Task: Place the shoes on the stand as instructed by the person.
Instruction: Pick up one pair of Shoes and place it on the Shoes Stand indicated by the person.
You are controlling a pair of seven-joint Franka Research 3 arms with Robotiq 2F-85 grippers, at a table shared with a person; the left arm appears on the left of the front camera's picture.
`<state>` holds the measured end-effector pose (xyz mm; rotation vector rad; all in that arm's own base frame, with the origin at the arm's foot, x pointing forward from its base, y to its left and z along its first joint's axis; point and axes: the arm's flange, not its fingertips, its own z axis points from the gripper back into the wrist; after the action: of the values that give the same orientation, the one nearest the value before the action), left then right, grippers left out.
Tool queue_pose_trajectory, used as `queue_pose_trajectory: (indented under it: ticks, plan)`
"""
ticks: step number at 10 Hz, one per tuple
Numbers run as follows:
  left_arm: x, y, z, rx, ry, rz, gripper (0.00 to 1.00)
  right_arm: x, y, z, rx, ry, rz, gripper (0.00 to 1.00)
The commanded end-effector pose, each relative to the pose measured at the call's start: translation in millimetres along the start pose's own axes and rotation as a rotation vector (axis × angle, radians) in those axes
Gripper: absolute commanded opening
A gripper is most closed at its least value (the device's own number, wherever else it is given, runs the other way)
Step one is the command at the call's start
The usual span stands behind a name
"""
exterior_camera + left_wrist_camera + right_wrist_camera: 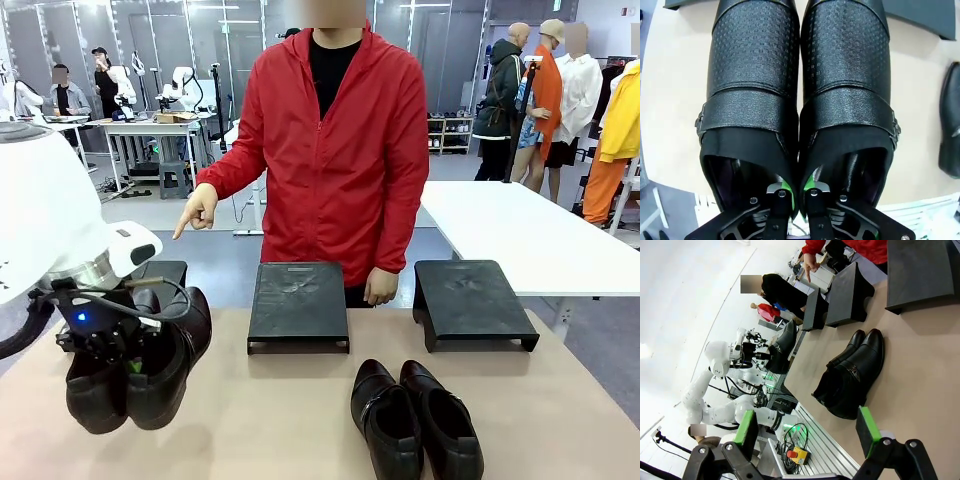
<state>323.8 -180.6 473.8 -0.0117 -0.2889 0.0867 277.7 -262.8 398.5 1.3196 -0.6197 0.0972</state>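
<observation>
My left gripper point(118, 350) is shut on the inner walls of one pair of black shoes point(145, 365), holding them above the table's left side. In the left wrist view its fingers point(783, 193) pinch the two adjoining collars of this pair point(800, 100). The second pair of shoes point(415, 420) lies on the table near the front, right of the middle, and also appears ahead of my right gripper point(806, 430), which is held open with nothing between its green pads point(866, 430). The person in red points a hand point(197, 212) down toward the left stand point(165, 272), partly hidden behind my arm.
A middle stand point(298, 305) and a right stand point(470, 303) sit bare at the table's far edge. The person's other hand point(381, 285) hangs beside the middle stand. A white table point(530, 235) stands behind on the right. The tan tabletop point(270, 420) is bare between the pairs.
</observation>
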Motion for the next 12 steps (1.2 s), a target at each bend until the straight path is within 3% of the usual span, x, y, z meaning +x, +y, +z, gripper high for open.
queue_pose_trajectory:
  ticks: [1,3,4,6,7,9,11,12]
  plan:
    - [31,26,22,-0.018,-0.112,0.028,0.07,-1,1,0,0.011,-0.001,0.007,1.00]
    - [56,52,36,-0.029,-0.162,0.041,0.07,-1,1,0,0.011,-0.001,0.007,1.00]
    - [69,64,38,-0.001,-0.208,-0.033,0.07,-1,1,0,0.011,-0.001,0.007,1.00]
    - [112,87,27,-0.006,-0.286,-0.033,0.07,-1,1,0,0.011,-0.001,0.007,1.00]
    - [135,94,14,0.035,-0.289,0.004,0.07,-1,1,0,0.011,-0.001,0.007,1.00]
    - [178,110,-19,0.048,-0.317,-0.096,0.07,-1,1,0,0.011,-0.001,0.007,1.00]
    - [203,116,-41,-0.006,-0.289,-0.125,0.07,-1,1,0,0.011,-0.001,0.007,1.00]
    - [215,118,-53,0.054,-0.290,-0.106,0.07,-1,1,0,0.011,-0.001,0.007,1.00]
